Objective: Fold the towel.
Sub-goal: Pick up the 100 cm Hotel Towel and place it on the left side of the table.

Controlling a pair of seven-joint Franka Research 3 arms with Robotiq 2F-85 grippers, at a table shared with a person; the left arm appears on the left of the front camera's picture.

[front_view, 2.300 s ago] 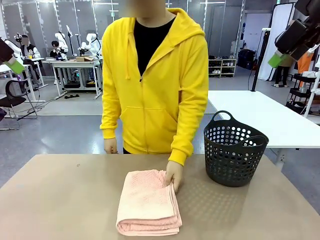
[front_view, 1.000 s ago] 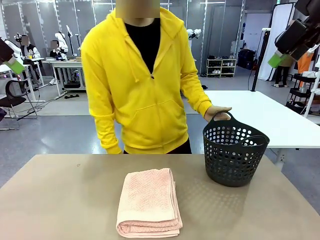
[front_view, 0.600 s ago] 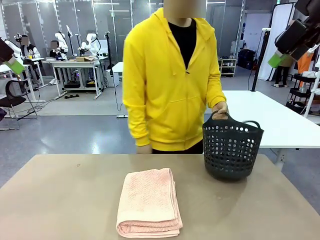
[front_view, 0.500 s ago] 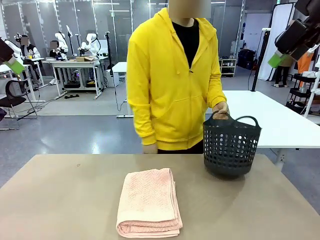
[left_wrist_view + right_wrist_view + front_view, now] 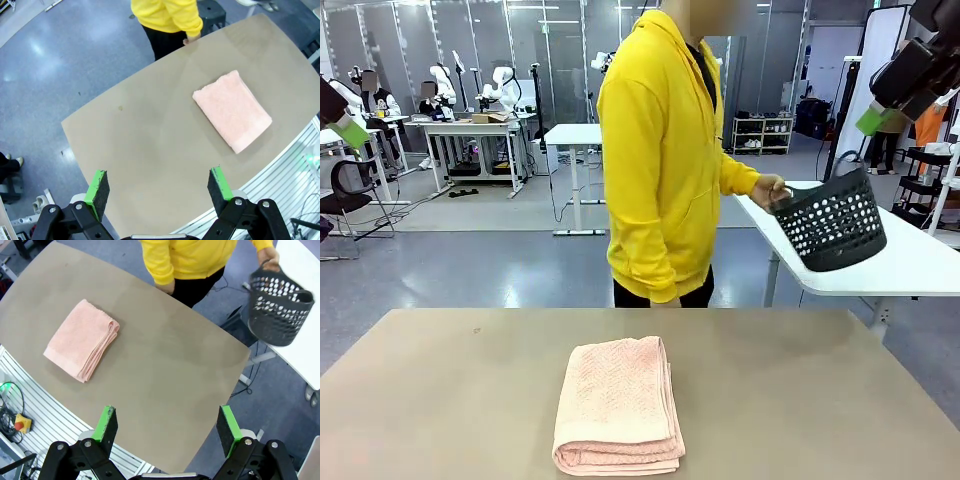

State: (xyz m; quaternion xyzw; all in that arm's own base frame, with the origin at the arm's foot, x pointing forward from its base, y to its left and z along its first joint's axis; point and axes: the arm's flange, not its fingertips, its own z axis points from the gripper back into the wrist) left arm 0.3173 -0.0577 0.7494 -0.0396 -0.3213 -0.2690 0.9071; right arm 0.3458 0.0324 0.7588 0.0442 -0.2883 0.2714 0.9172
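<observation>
Front view, towel: the folded salmon-pink terry cloth towel (image 5: 618, 404) is lying low in the frame's centre on the tan table (image 5: 440, 400).
Front view, person: a person in a yellow hooded jacket (image 5: 665, 150) is standing sideways behind the table, one hand (image 5: 767, 190) gripping a black perforated plastic basket (image 5: 832, 222) that is hanging tilted at centre right, off the table.
Left wrist view, left gripper (image 5: 159, 188): it is hovering high over the table, jaws spread wide and holding nothing.
Left wrist view, towel (image 5: 233, 111): it is sitting right of centre.
Right wrist view, right gripper (image 5: 168, 429): it is hovering high, jaws spread wide and holding nothing.
Right wrist view, towel (image 5: 81, 340): it is resting left of centre; the basket (image 5: 279, 311) is hanging upper right.
</observation>
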